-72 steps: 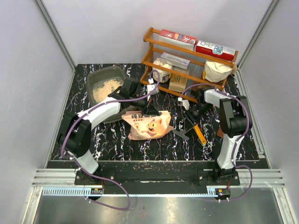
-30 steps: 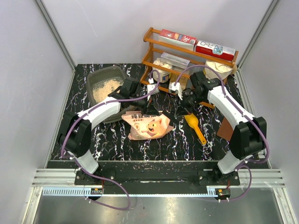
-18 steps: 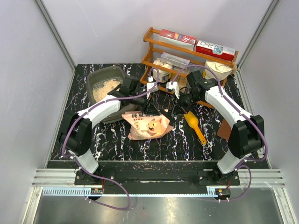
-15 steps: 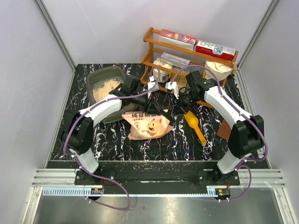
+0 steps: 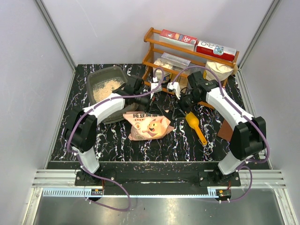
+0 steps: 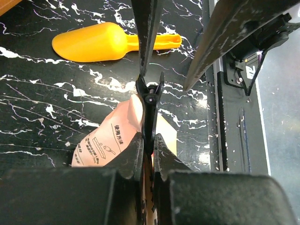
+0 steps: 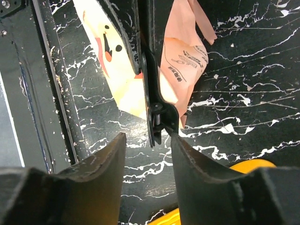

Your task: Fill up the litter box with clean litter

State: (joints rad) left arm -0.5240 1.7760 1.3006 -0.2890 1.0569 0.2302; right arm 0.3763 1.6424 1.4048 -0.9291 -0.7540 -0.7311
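left gripper [image 6: 148,140] clamps clip [image 6: 149,101] on bag [image 6: 110,140]; right gripper [image 7: 147,137] agape astride clip; scoop [image 6: 89,42] beside

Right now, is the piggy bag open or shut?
Shut, it seems. A long black clip pinches the pink bag closed along its top edge, as both wrist views show.
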